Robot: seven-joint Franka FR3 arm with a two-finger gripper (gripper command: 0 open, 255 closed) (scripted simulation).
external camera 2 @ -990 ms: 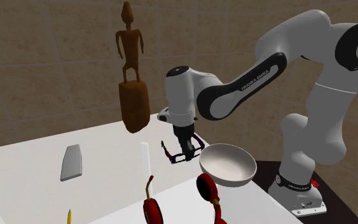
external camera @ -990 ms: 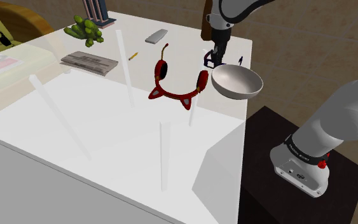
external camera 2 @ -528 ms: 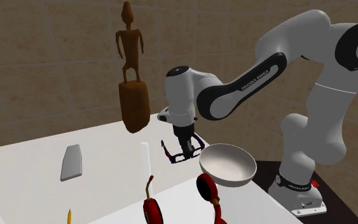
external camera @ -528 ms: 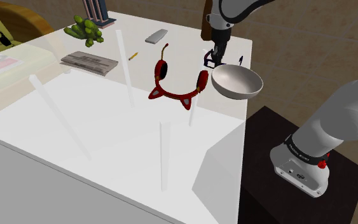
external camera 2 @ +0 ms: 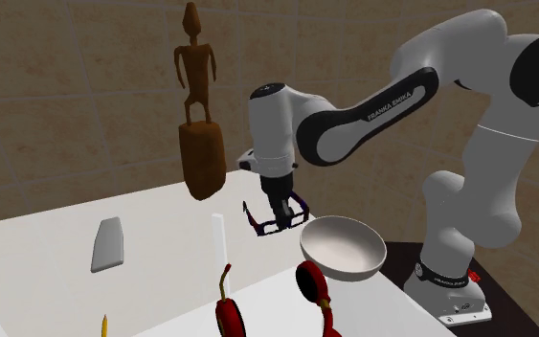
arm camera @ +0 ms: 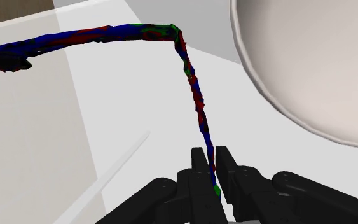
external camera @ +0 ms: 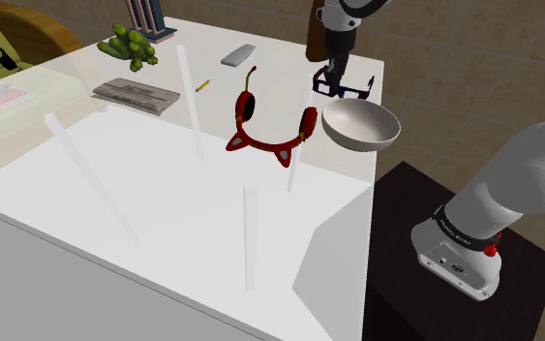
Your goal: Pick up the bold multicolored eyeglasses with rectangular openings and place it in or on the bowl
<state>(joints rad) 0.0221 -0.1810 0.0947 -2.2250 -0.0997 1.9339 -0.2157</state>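
While the black tool (arm camera: 210,156) clamps one red-blue-green rectangular eyeglasses (external camera: 349,89), they hang above the white surface (external camera: 144,184). One pale round bowl (external camera: 361,126) sits just beside.

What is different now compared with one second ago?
The gripper rose a little and lifted the multicolored eyeglasses, clasped between its fingers, off the white table, beside the bowl. The bowl and the red headphones did not move.

Forearm lettering: you can read "FRANKA EMIKA" along the white arm (external camera 2: 392,101) in the second exterior view.
Base ring (external camera 2: 437,279) lettering: too small for you to read.
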